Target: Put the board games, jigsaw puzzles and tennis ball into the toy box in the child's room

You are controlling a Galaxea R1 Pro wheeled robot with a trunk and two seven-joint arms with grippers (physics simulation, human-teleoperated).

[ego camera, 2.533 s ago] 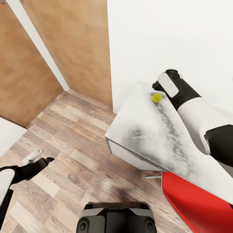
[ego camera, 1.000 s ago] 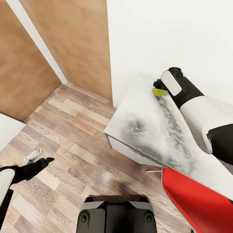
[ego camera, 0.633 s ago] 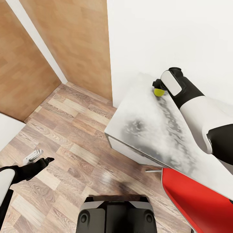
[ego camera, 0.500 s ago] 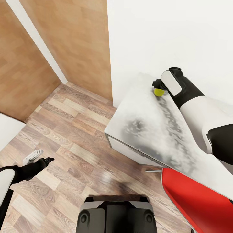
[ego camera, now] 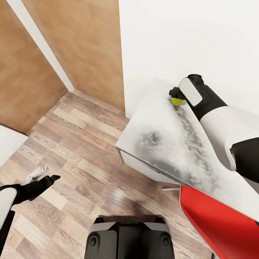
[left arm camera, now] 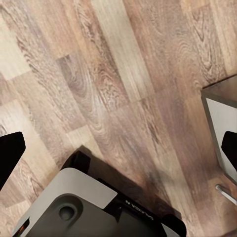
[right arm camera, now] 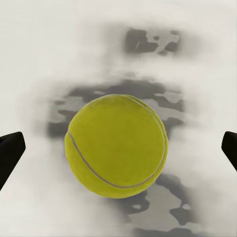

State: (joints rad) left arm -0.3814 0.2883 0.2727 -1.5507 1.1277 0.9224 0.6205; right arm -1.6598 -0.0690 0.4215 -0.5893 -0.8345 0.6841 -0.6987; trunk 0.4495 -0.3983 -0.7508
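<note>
Jaws of the right gripper (right arm camera: 118, 148) stand wide, one black fingertip (right arm camera: 11, 150) at each side of the ball (right arm camera: 116, 146), neither touching it in the right wrist view. Left gripper (ego camera: 54, 177) hangs low over the floor (ego camera: 72, 151), well apart from the table (ego camera: 162, 144); its jaws are spread wide too in the left wrist view, w/ nothing between them but planks.

Ball (ego camera: 176, 101) sits on the tabletop near the far edge, close to the wall (ego camera: 187, 39), w/ the right gripper (ego camera: 174, 94) over it so only its lower part shows in the head view.

Tabletop is light grey w/ dark smudgy blotches; near-left corner juts over the floor, white drawer front (ego camera: 144, 168) below the edge. Floor is wood plank. Wardrobe doors (ego camera: 82, 46) fill the far left, a white strip between them. Red chair (ego camera: 216, 223) at the table's near edge, cut off by the frame. Robot base (ego camera: 129, 239) at bottom centre. Small grey-white piece by the left gripper is part of the arm.
</note>
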